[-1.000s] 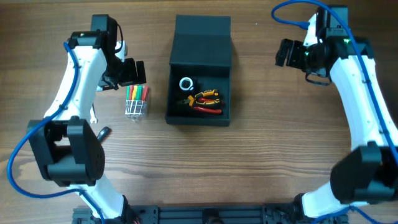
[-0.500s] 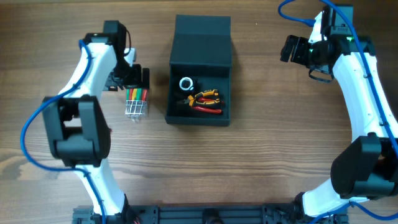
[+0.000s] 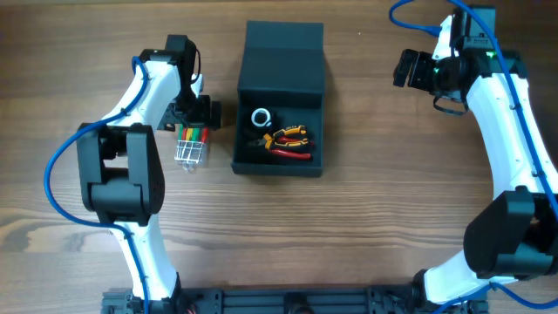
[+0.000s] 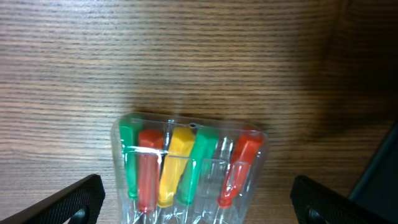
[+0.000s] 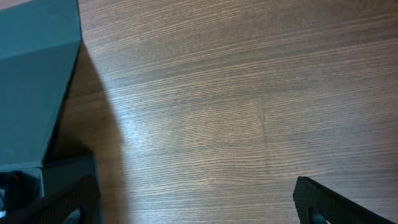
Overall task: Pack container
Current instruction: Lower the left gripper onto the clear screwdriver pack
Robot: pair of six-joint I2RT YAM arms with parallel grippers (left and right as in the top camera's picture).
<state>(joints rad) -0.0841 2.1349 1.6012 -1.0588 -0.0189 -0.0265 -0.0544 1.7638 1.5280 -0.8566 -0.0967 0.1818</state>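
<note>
Left pincer [image 3: 193,116], spread wide, hangs over one clear case [image 4: 189,168] just left of the container [image 3: 277,166]. The case shows five coloured handles: two green, two red, one yellow. Right pincer [image 3: 406,70], likewise spread, sits well right of the container. The container stands mid-tabletop with its flap open, holding one white ring [image 3: 261,117], one red-handled tool [image 3: 292,155] and one yellow-handled tool [image 3: 293,134].

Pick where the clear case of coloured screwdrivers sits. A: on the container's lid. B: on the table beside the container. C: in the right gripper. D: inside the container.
B: the case lies on the table outside the container, by the open left gripper.
</note>
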